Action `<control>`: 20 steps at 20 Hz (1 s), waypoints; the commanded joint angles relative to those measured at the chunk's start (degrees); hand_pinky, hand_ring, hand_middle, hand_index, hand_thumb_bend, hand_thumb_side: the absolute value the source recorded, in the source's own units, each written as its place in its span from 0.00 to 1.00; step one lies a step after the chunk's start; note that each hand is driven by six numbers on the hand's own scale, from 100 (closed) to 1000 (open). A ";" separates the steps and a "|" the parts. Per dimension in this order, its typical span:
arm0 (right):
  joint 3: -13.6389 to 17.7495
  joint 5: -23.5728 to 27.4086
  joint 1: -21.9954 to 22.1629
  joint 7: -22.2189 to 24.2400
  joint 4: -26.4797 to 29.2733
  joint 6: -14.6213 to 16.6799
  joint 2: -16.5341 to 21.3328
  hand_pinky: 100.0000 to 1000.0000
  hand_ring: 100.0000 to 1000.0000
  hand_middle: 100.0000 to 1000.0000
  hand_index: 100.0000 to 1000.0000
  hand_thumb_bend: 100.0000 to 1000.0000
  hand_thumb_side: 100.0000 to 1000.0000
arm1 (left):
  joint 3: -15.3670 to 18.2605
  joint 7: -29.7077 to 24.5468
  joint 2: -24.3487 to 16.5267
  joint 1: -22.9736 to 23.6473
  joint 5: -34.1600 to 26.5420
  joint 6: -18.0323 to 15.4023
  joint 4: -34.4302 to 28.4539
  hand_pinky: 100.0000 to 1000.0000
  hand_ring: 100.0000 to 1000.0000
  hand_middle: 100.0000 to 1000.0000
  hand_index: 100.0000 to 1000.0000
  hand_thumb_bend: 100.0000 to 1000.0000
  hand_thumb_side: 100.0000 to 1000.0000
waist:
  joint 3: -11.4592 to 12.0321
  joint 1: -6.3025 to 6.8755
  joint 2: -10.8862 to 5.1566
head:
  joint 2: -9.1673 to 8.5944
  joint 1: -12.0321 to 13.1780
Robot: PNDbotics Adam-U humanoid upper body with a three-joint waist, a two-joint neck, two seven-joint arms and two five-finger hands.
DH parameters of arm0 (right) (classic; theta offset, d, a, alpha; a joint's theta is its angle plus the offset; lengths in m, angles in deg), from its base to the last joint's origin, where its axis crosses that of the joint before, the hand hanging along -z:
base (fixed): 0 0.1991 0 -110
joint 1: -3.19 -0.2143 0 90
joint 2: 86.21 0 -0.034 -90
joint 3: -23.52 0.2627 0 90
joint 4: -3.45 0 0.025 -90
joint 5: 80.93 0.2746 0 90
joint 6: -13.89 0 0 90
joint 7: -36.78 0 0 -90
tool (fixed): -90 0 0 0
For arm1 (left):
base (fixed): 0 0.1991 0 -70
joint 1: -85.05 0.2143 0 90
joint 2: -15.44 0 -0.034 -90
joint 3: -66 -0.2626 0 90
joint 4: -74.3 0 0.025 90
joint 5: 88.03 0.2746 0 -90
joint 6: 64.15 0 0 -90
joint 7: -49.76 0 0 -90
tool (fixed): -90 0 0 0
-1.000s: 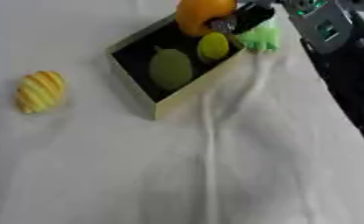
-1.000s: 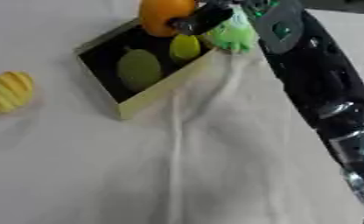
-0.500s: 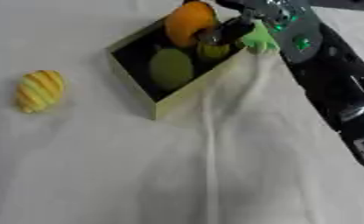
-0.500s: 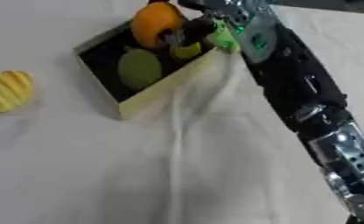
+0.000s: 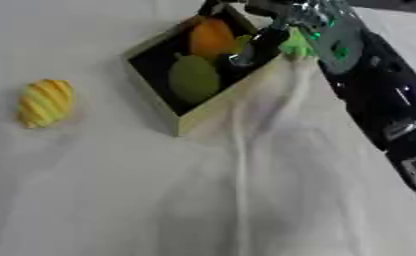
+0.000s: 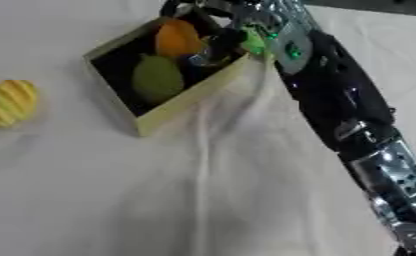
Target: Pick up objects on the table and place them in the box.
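right hand point(image 5: 255, 42) over box point(image 5: 203, 117), fingers opening by orange fruit point(image 5: 211, 37) | green one point(image 5: 194, 79) already in | yellow striped one point(image 5: 45, 102) left of box, I'd grab next

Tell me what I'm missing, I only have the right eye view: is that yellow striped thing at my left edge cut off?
Observer: Yes. The left eye view shows the yellow striped thing whole, lying on the white cloth, apart from the box.
Operator: And the green bit behind the arm?
Observer: In the left eye view the green thing shows more fully. It is outside the box at its far right corner, beside the right hand.
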 commanded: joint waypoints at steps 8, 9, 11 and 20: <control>2.74 5.89 -0.37 0.02 4.57 -2.34 6.34 0.89 0.92 0.71 0.84 0.37 0.22 | -0.08 -0.31 -1.01 0.35 -0.09 0.24 -0.91 0.67 0.72 0.72 0.83 0.38 0.37 | -0.76 0.19 -2.47 | 0.64 0.07; 3.21 6.52 -0.13 -0.23 5.02 -2.83 7.41 0.88 0.92 0.71 0.84 0.37 0.22 | -0.06 -0.29 -1.11 0.46 -0.04 0.27 -0.91 0.68 0.72 0.72 0.83 0.38 0.37 | -0.90 0.18 -2.55 | 0.74 0.08; 4.03 7.07 0.69 -0.87 5.72 -3.57 9.64 0.88 0.92 0.71 0.84 0.37 0.22 | 0.05 -0.20 -1.28 0.60 0.05 0.30 -0.91 0.68 0.72 0.72 0.83 0.38 0.37 | -1.15 0.14 -2.67 | 0.82 0.22; 6.91 1.19 5.59 -6.47 0.65 -4.16 15.05 0.88 0.94 0.75 0.86 0.40 0.20 | 0.45 0.39 -1.84 0.90 0.25 0.46 -0.91 0.67 0.72 0.72 0.83 0.38 0.37 | -1.68 0.42 -2.12 | 0.14 0.39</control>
